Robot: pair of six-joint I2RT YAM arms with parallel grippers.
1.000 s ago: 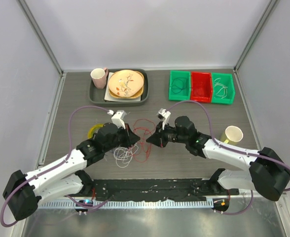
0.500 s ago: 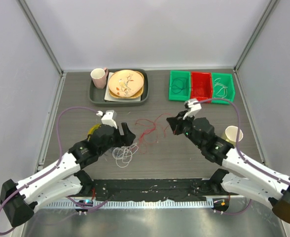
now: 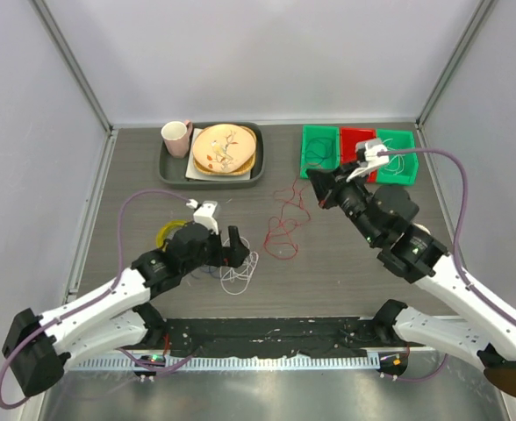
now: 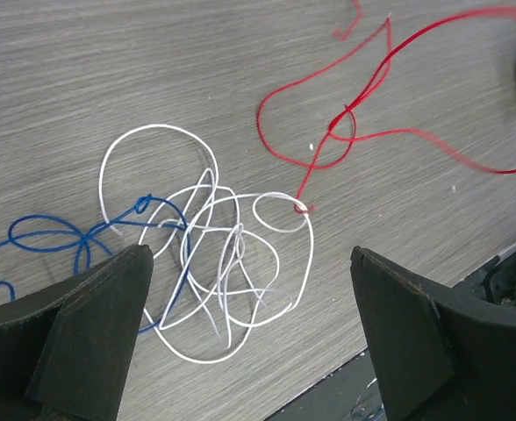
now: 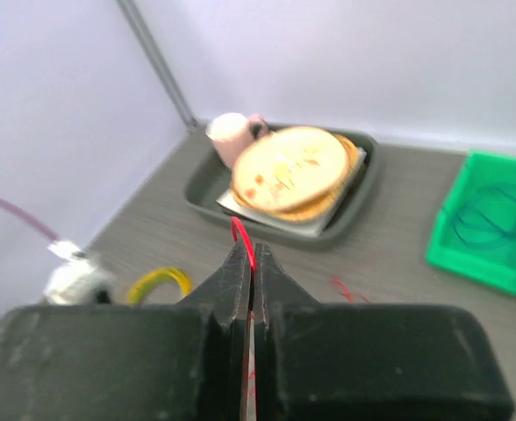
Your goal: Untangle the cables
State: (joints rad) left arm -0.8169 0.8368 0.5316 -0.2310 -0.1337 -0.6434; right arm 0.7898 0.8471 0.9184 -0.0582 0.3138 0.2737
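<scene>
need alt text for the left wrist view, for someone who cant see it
The left gripper, wide open, hangs over a loose tangle of white cable lying on the grey wood-grain table. A dark blue cable threads into the tangle from the left, and a red cable meets its right-hand loop and winds away to the upper right.

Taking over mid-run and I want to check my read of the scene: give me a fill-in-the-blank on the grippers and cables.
The cable pinched in the shut right gripper is ____.
The left gripper is ____, holding nothing.
The blue cable is tangled with the ____ cable.
Missing words: red; open; white.
</scene>
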